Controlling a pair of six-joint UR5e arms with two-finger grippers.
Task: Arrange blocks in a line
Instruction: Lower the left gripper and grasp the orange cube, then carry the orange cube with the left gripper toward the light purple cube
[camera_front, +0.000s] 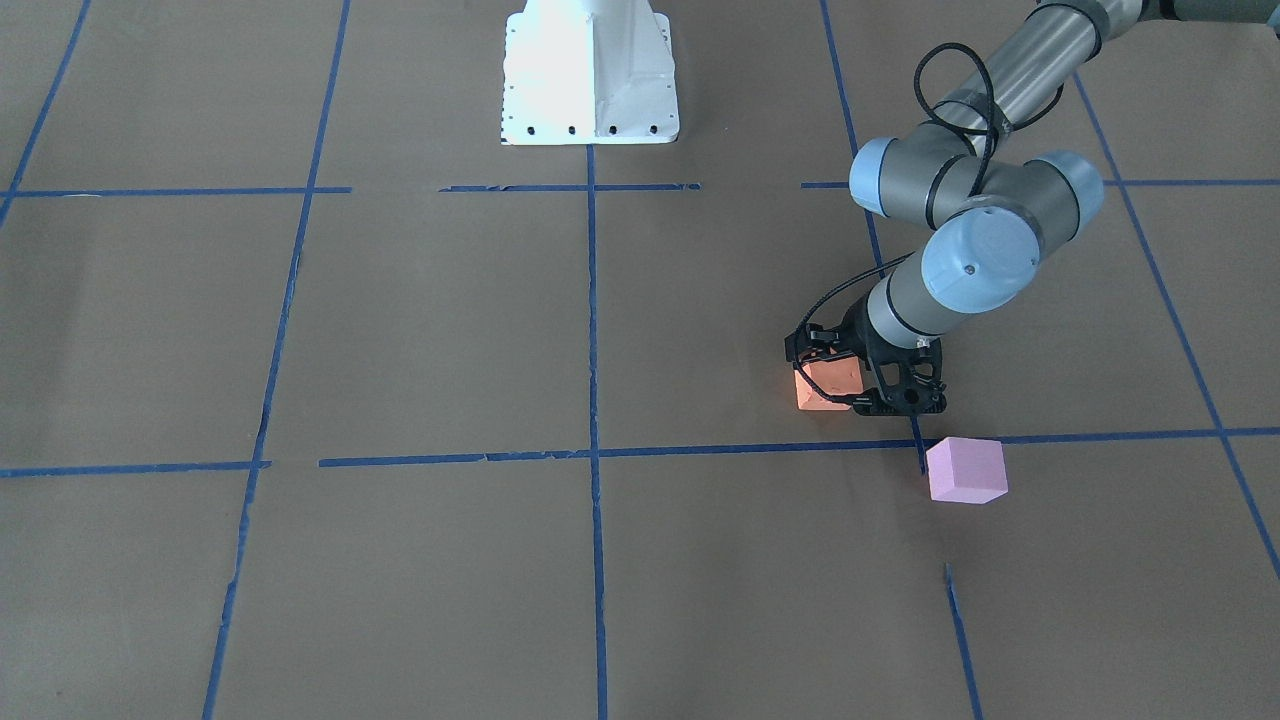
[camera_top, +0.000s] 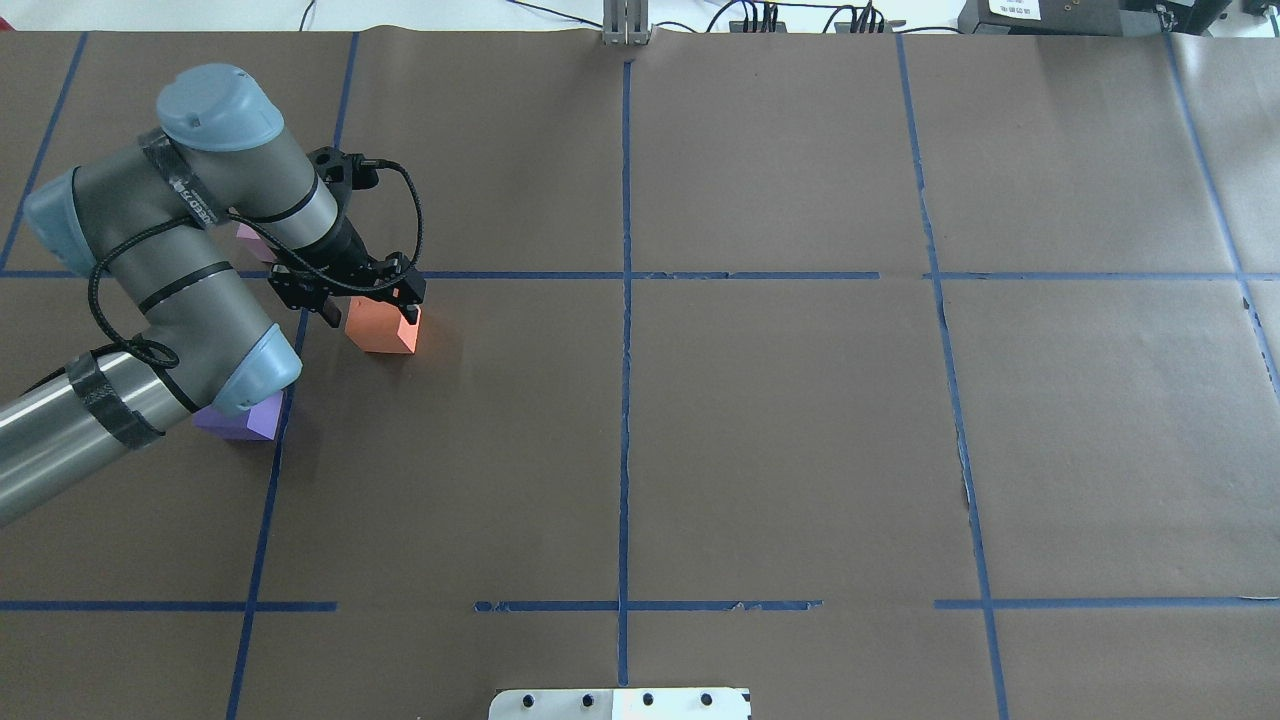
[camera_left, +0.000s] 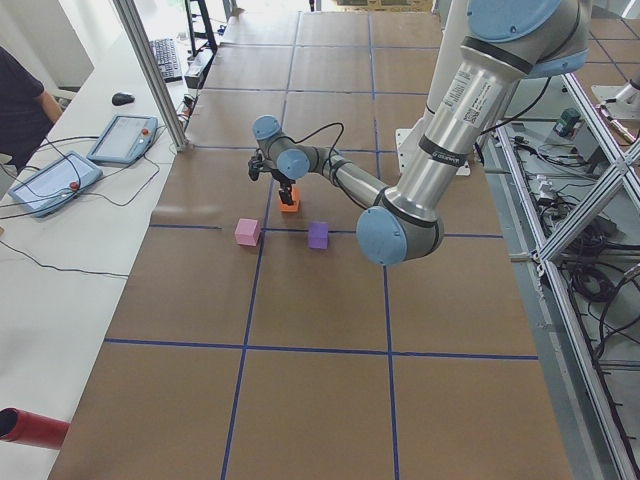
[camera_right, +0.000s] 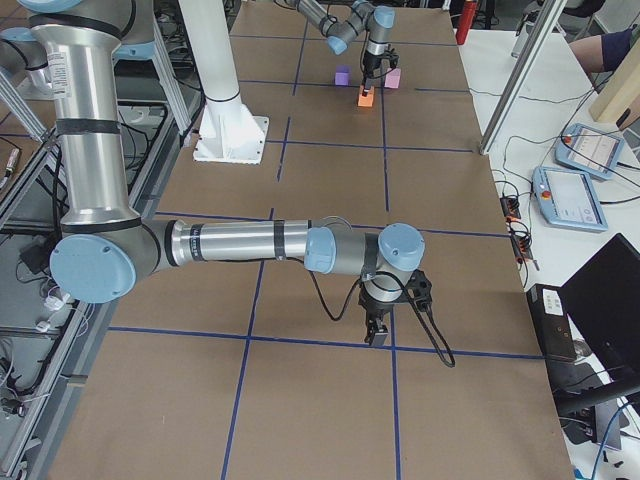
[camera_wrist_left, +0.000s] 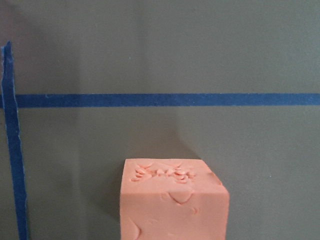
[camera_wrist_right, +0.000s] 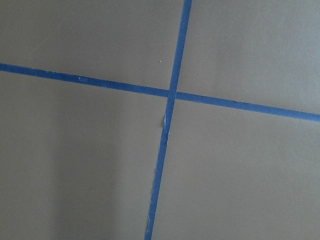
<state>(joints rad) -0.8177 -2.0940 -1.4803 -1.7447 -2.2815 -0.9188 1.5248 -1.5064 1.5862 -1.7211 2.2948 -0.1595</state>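
Observation:
The orange block (camera_top: 382, 328) stands on or just above the brown table at the left. My left gripper (camera_top: 368, 308) comes down over it with a finger on each side and is wide open. The orange block fills the bottom of the left wrist view (camera_wrist_left: 174, 200), its top dented. The blue-purple block (camera_top: 240, 420) lies nearer to me, half hidden under my forearm. The pale pink block (camera_front: 965, 470) lies on the far side of the gripper. My right gripper (camera_right: 378, 325) points down at bare table; I cannot tell whether it is open or shut.
Blue tape lines (camera_top: 625, 300) divide the brown paper table into squares. The white robot base (camera_front: 590, 75) stands at the table's near edge. Tablets and cables (camera_left: 60, 175) lie on the white bench on the operators' side.

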